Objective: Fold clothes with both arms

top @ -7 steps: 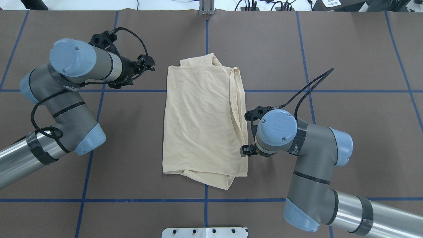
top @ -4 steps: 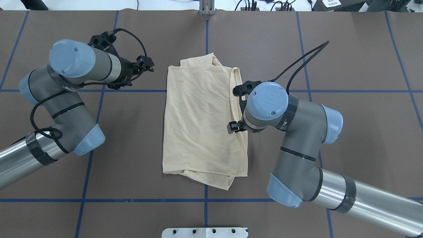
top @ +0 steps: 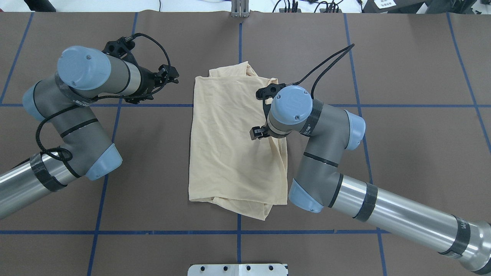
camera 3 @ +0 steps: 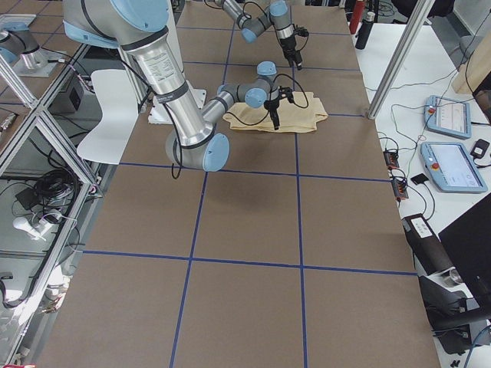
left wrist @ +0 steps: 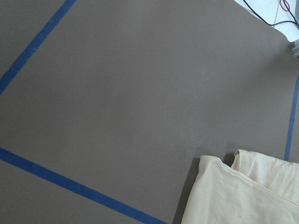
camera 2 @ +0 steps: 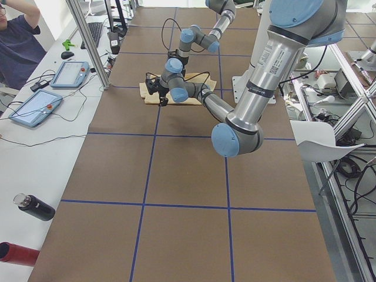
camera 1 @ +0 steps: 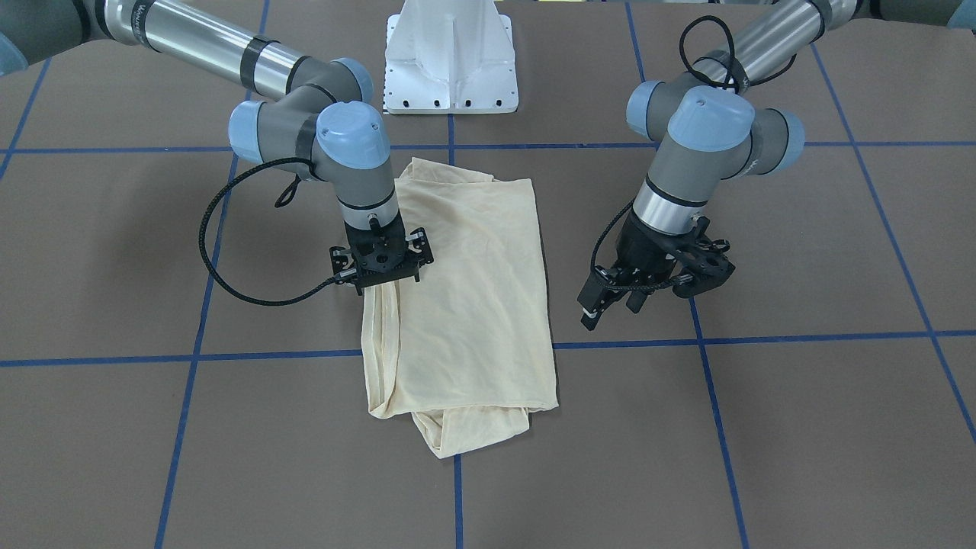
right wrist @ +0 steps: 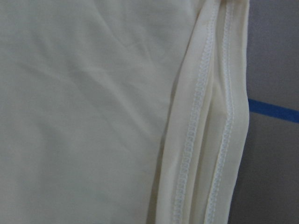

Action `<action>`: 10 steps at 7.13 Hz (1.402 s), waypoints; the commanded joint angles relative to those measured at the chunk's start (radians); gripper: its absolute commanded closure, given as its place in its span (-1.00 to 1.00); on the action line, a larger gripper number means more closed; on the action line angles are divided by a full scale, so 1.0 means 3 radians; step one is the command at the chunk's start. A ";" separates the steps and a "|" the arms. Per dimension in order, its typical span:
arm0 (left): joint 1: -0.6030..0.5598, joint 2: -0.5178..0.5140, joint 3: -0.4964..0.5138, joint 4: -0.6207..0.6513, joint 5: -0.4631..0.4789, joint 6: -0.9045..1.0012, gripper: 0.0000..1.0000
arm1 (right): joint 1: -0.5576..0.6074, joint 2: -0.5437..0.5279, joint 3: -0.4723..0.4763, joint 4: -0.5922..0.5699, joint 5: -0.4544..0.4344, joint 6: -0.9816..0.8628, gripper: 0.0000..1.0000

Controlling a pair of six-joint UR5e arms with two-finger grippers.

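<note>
My right claw (camera 1: 380, 276) has swung in from beside the shirt (top: 230, 153) and along its stitched edge. It now sits low over that hem, and its fingers are apart. The shirt lies part-folded in a long rectangle mid-table (top: 414, 145). My left claw (camera 1: 608, 306) has stayed off the opposite side, fingers apart, empty. I judge a hem grasp for the next fold is close.
</note>
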 commanded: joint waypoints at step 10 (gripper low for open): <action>0.0000 -0.0020 0.0016 0.0000 0.0005 -0.0010 -1.00 | 0.0339 -0.0389 0.0137 0.0011 0.0447 -0.0196 -1.00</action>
